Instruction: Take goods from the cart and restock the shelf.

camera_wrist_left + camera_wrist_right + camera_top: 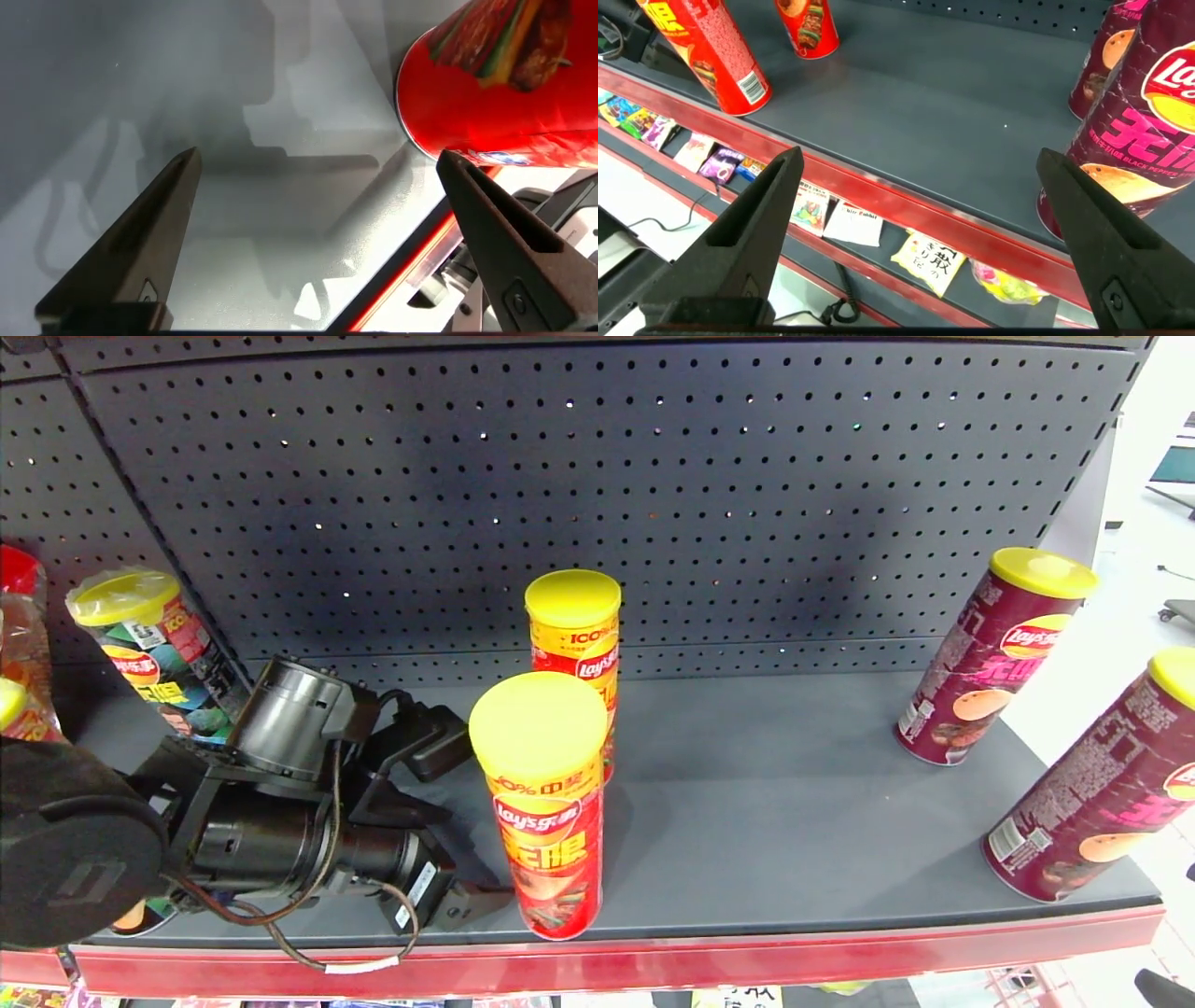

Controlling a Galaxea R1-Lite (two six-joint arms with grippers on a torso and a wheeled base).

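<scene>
Left pincer (320,157) gapes beside front-edge red can (495,93).

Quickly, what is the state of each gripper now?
Left gripper: open, holding nothing.
Right gripper: open, holding nothing.

Yellow-lidded red cans (549,803), maroon cans (990,658), red-edged grey shelf (766,803).

A red can (546,803) is standing near the front edge of the grey shelf (794,821). Another red can (574,644) is standing just behind it. The left gripper (462,821) is waiting just beside the front can, its fingers spread wide. Two more are standing by the right edge: a purple can (994,658) farther back and a second purple can (1092,784) at the front corner.
</scene>
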